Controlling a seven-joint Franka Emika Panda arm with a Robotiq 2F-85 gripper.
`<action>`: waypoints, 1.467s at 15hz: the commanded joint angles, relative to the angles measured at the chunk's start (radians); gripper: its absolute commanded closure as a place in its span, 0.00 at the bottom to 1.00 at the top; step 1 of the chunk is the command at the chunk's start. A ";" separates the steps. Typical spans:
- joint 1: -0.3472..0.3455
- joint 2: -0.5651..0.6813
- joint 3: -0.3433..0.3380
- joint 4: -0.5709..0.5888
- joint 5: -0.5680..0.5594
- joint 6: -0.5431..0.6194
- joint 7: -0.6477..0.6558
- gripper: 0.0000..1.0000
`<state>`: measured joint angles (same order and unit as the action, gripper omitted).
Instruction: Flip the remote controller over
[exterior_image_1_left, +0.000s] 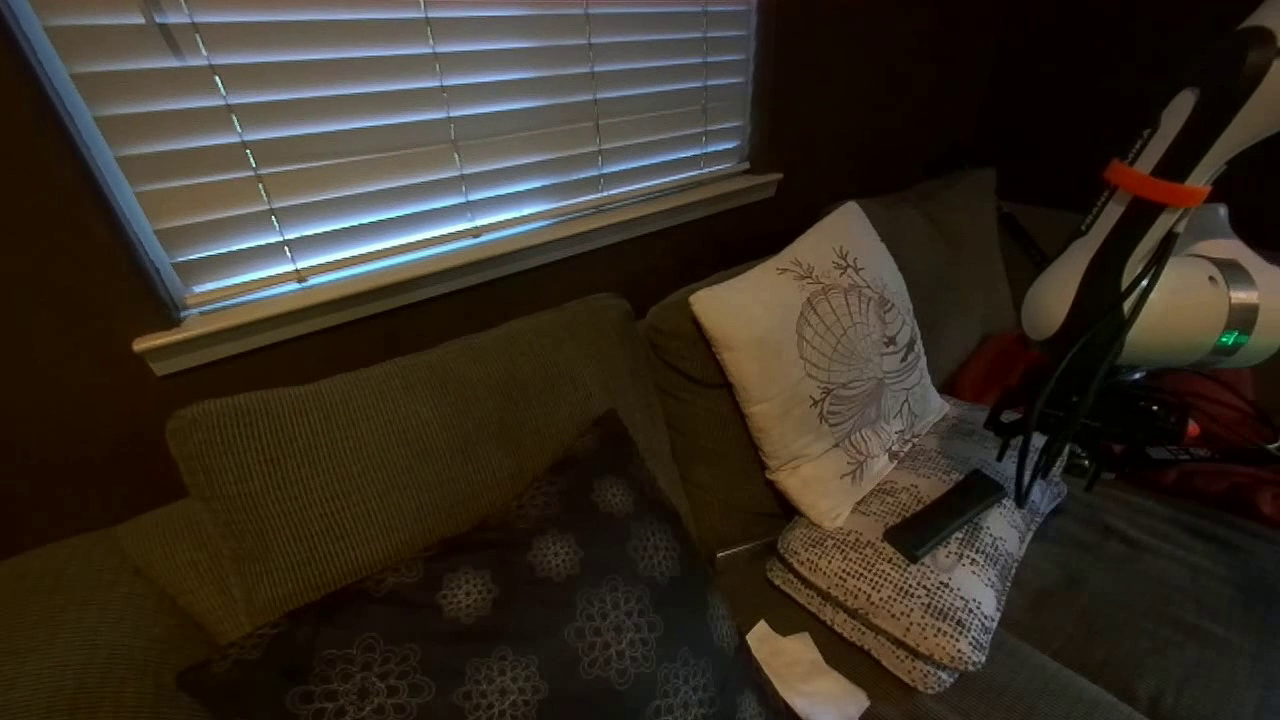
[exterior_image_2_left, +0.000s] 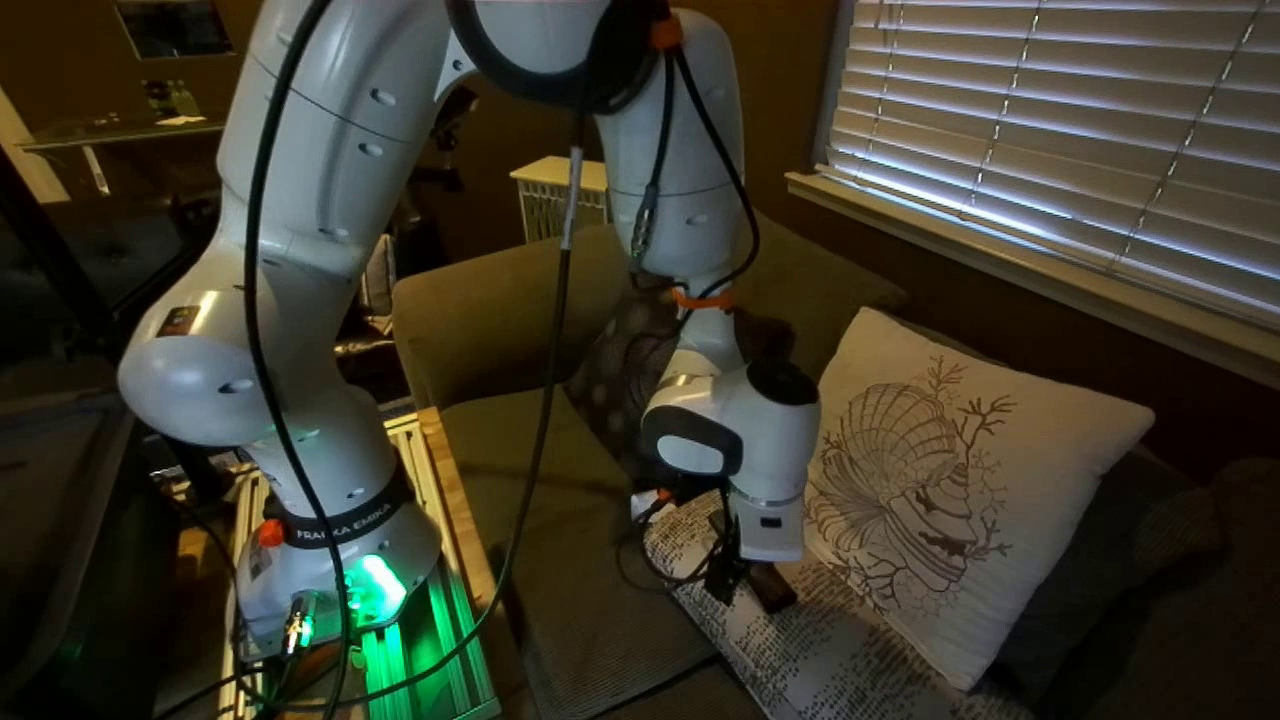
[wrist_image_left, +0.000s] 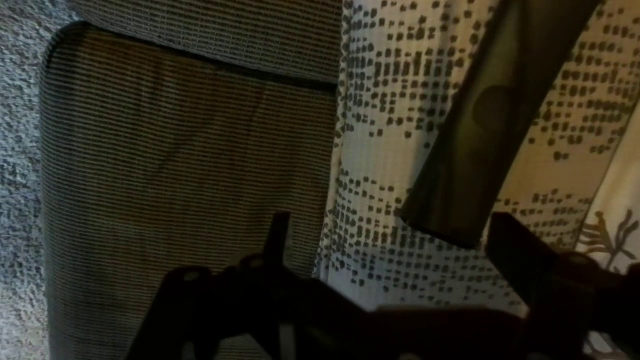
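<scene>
The remote controller (exterior_image_1_left: 945, 515) is a slim black bar lying on the dotted cushion (exterior_image_1_left: 900, 590). It also shows in an exterior view (exterior_image_2_left: 771, 588), partly behind the gripper. In the wrist view the remote (wrist_image_left: 485, 130) lies at a slant and runs out of the top edge; its upper face is dark with a faint round mark. My gripper (wrist_image_left: 390, 220) is open, and nothing is between its fingers. The remote's near end is just ahead of the fingertips, closer to the right finger. In an exterior view the gripper (exterior_image_1_left: 1050, 450) is above the cushion, beyond the remote's far end.
A white shell cushion (exterior_image_1_left: 830, 370) leans on the sofa back beside the dotted cushion, which lies on another like it. A dark flowered cushion (exterior_image_1_left: 560, 600) and white folded paper (exterior_image_1_left: 805, 670) lie nearby. Cables hang round the gripper. The sofa seat (wrist_image_left: 190, 165) is alongside.
</scene>
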<state>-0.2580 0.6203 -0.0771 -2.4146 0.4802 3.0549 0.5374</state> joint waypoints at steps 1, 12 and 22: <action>0.040 0.060 -0.024 0.073 0.038 -0.016 0.046 0.00; 0.005 0.207 0.006 0.250 0.040 -0.078 0.064 0.00; -0.012 0.281 0.025 0.342 0.072 -0.106 0.073 0.00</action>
<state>-0.2503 0.8718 -0.0719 -2.1171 0.5177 2.9694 0.6082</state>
